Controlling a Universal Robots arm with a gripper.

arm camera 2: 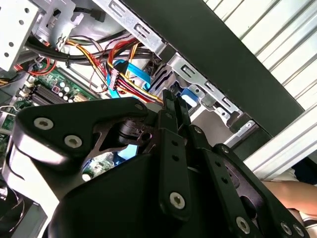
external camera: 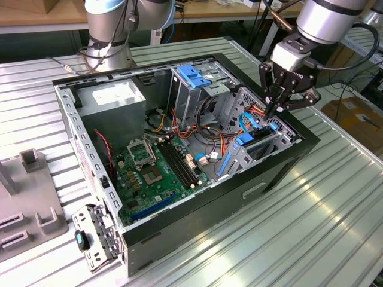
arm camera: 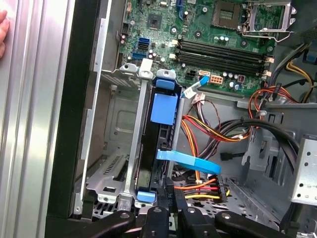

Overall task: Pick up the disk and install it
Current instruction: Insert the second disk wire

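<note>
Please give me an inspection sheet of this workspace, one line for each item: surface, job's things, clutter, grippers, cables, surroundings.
Surface: ribbed metal table carrying an open computer case.
Job's things: the disk stands on edge in the drive cage by the case wall, blue tabs at both ends.
Clutter: grey fixture blocks at the exterior view's left.
Grippers: the gripper is above the disk's end, fingers close together.
Cables: blue ribbon cable and coloured power wires beside the disk.
Surroundings: a second arm's base; a person's hand at the table edge.
</note>
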